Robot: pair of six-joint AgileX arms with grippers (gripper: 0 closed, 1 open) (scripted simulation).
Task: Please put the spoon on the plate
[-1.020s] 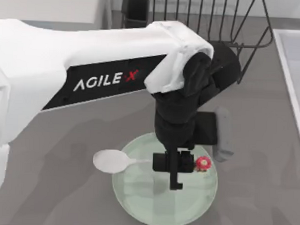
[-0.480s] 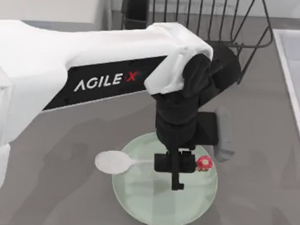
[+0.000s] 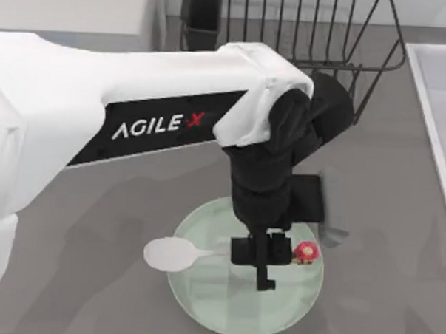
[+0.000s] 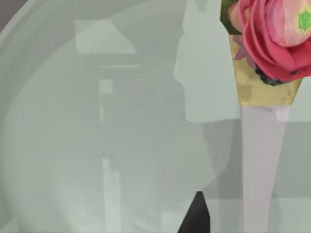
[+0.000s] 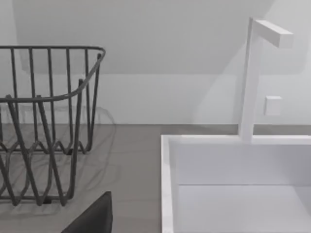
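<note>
From above, the spoon [image 3: 204, 250] is seen clamped at its handle by the left gripper [image 3: 262, 251] over the plate [image 3: 224, 307], its bowl overhanging the rim. At the left wrist, the red ornament is seen above the plate's glaze. Released here, the spoon could be tipped off by that overhang.

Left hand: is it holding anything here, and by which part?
The left hand grips the spoon by its thin handle, near the red flower ornament, over the plate. The bowl juts past the plate's left rim.
</note>
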